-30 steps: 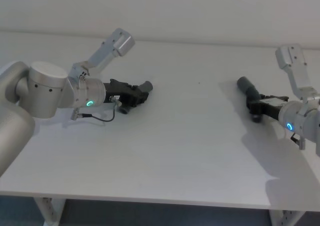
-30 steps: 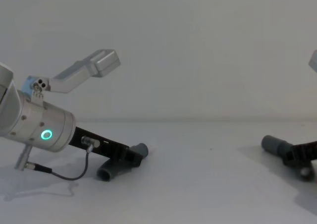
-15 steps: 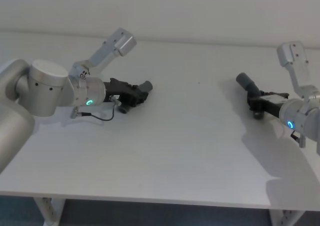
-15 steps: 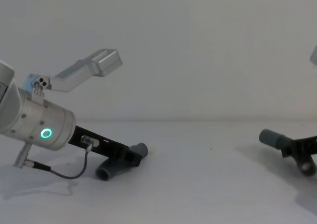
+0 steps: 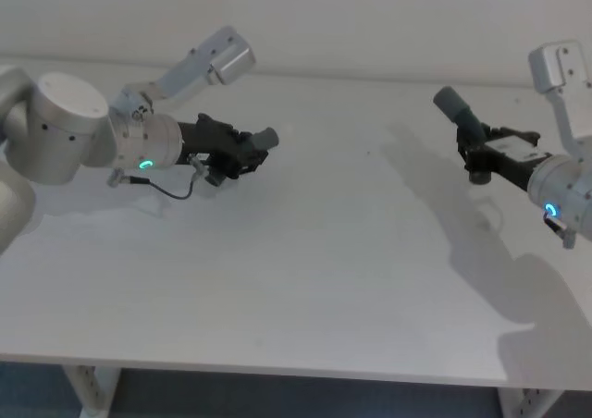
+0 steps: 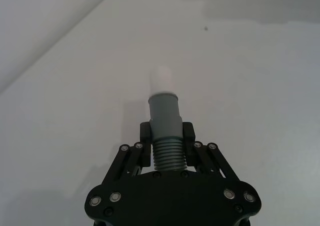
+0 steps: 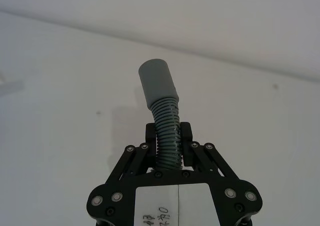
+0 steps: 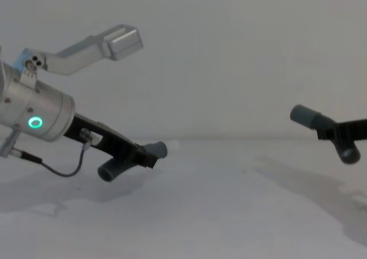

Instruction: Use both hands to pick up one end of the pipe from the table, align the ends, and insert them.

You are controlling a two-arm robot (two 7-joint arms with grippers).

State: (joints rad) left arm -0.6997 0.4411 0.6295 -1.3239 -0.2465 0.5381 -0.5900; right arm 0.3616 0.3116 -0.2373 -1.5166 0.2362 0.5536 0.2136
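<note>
Both my grippers are clamped on pipe halves. The left gripper (image 6: 165, 135) grips the ribbed part of the pale-tipped piece (image 6: 164, 117), whose tip (image 6: 161, 78) seems almost lost against the table (image 5: 324, 270). The right gripper (image 7: 168, 136) grips the collared piece (image 7: 158, 82). Both sit higher than a second ago, pointing inward, well apart.

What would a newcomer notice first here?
The left gripper, on the left, is shut on the pale-tipped pipe piece, low over the white table. The right gripper, at the far right, is shut on the collared pipe piece, held higher. A wide gap separates the two pieces.
</note>
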